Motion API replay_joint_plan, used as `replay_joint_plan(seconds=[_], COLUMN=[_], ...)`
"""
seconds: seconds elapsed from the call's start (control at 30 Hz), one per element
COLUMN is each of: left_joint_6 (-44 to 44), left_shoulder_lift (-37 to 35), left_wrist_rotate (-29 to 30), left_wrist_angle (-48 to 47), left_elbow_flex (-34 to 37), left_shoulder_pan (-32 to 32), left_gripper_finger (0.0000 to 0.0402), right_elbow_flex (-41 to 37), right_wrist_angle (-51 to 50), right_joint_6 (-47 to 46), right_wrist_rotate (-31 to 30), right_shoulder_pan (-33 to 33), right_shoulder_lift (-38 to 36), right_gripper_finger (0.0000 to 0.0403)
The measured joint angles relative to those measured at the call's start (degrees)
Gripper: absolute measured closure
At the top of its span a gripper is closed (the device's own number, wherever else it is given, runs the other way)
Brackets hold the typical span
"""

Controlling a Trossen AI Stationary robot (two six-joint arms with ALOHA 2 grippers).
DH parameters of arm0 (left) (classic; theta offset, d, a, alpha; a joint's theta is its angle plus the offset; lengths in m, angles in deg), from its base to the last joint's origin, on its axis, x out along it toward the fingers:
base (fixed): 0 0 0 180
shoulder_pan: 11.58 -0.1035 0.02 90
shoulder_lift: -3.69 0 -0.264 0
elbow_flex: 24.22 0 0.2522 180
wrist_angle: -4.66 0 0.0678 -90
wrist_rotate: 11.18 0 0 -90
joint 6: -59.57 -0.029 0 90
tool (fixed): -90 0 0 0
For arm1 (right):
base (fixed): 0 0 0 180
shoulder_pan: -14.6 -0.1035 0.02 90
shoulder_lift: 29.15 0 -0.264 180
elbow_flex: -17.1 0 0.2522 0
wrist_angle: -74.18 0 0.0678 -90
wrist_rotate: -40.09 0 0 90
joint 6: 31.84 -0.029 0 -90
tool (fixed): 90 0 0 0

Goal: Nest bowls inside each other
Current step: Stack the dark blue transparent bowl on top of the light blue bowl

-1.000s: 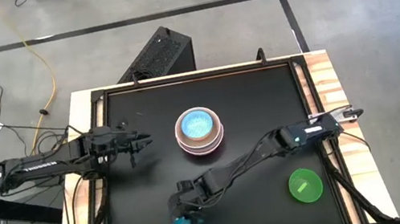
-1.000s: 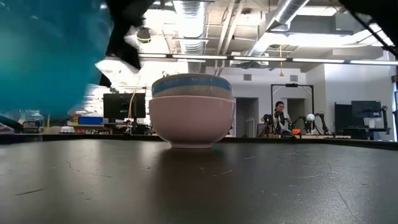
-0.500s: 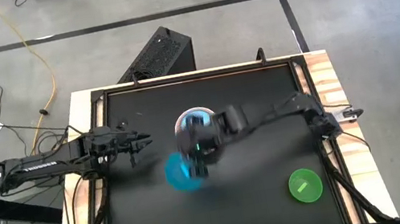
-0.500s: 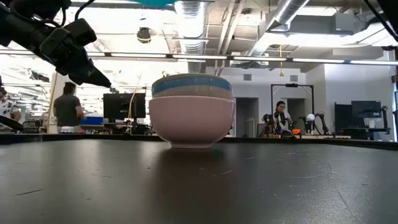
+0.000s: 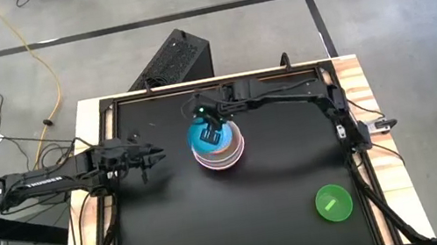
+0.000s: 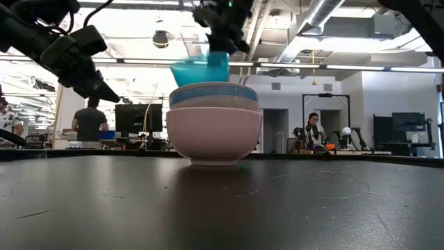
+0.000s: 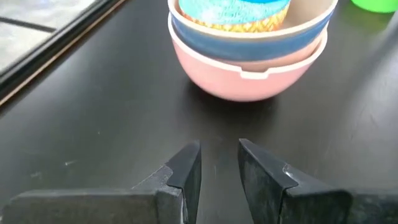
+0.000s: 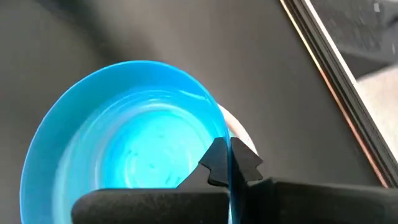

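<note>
A stack of nested bowls stands at mid-table, a pink bowl outermost on the tabletop and a blue bowl inside it. My right gripper is shut on a small cyan bowl, held right over the stack's opening. The cyan bowl shows just above the stack's rim in the low view. A small green bowl rests on its base near the table's right near corner. My left gripper waits left of the stack, open by a narrow gap, with nothing in it. My right gripper pinches the cyan bowl's rim, one finger inside the bowl and one outside. The fingers come slanting down from the table's far right. The bowl hangs opening up, slightly tilted, over the stack; whether its base touches the stack I cannot tell.
A raised black frame borders the dark tabletop, with wooden strips outside it on the right. The right arm reaches across the far half of the table. People stand in the room beyond the table.
My right gripper has carried the cyan bowl from the table's near edge, up and toward the far edge, to a place over the stack. It has turned and tipped on the way and has stayed shut. The bowl is lifted clear of the table.
</note>
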Motion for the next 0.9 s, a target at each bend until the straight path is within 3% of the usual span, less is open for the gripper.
replay_joint_plan(seconds=[0.23,0.5,0.73,0.9], left_joint_6=[1.5,2.2,2.2,2.2], left_shoulder_lift=[0.0,0.0,0.0,0.0], left_wrist_rotate=[0.0,1.6,1.7,1.7], left_wrist_angle=[-2.6,-2.1,-0.7,-0.7], left_elbow_flex=[0.0,0.0,0.0,0.0], left_shoulder_pan=[1.1,3.3,3.8,3.8], left_gripper_finger=[0.0307,0.0307,0.0307,0.0307], right_elbow_flex=[-7.7,-16.1,-19.0,-19.0], right_wrist_angle=[3.5,10.5,12.1,11.8], right_joint_6=[-1.5,-1.9,-3.4,-3.7], right_wrist_rotate=[1.6,4.1,4.6,3.9], right_shoulder_pan=[4.7,5.2,4.4,3.6], right_shoulder_lift=[-1.6,-3.7,-4.0,-4.0], right_gripper_finger=[0.0401,0.0401,0.0399,0.0368])
